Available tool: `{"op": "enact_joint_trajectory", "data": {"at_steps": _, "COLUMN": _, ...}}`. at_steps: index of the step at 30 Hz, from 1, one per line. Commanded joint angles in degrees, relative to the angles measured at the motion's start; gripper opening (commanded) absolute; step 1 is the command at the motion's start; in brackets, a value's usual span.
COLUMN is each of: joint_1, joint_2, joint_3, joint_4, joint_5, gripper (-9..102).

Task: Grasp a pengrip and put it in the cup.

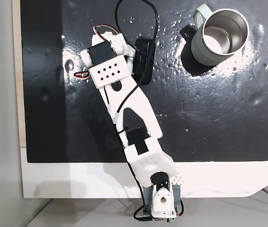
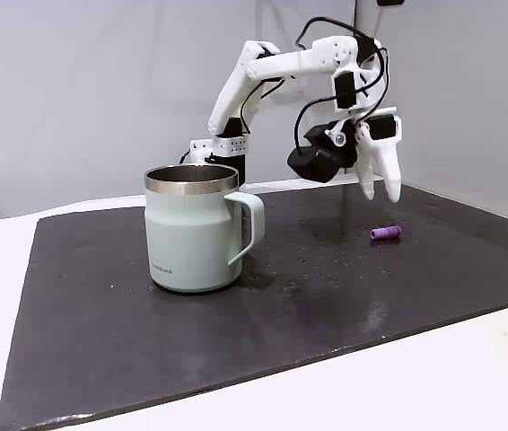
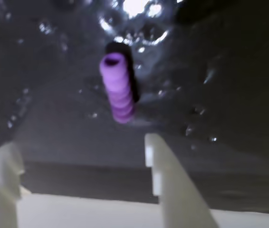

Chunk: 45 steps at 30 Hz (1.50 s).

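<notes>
While arm-hidden overhead, pengrip [image 3: 118, 88] beyond spread tool [image 3: 80, 156].

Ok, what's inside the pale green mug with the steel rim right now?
In the fixed view from above, the pale sage-green mug shows only a bare shiny steel interior. The small purple ribbed pengrip lies on the black mat, apart from it. From the side, the mug's wall hides its inside.

Glossy black rectangular mat [image 1: 219, 123] across most of a fixed view — speckled with bright glints, slightly wrinkled. Beneath it a white tabletop [image 1: 77, 182], showing along the lower edge. Plain grey wall [image 2: 83, 81] across the top of another fixed view.
</notes>
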Motion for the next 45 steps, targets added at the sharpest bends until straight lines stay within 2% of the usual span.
{"op": "enact_joint_trajectory", "data": {"at_steps": 1, "joint_1": 0.4, "joint_2": -2.8, "joint_3": -6.1, "joint_4": 1.5, "joint_5": 1.1, "gripper": 26}}
{"op": "enact_joint_trajectory", "data": {"at_steps": 16, "joint_1": -2.6, "joint_2": -15.6, "joint_3": -17.9, "joint_4": 0.5, "joint_5": 0.4, "gripper": 24}}
{"op": "enact_joint_trajectory", "data": {"at_steps": 25, "joint_1": -3.3, "joint_2": -18.5, "joint_3": -19.5, "joint_4": 1.3, "joint_5": 0.9, "gripper": 11}}
{"op": "enact_joint_trajectory", "data": {"at_steps": 31, "joint_1": -2.1, "joint_2": -18.5, "joint_3": -19.1, "joint_4": 2.1, "joint_5": 1.1, "gripper": 0}}
{"op": "enact_joint_trajectory", "data": {"at_steps": 38, "joint_1": -1.1, "joint_2": -14.4, "joint_3": -18.9, "joint_4": 4.3, "joint_5": -1.0, "gripper": 0}}
{"op": "enact_joint_trajectory", "data": {"at_steps": 45, "joint_1": -0.9, "joint_2": -4.0, "joint_3": -20.4, "joint_4": 9.9, "joint_5": -5.5, "gripper": 0}}
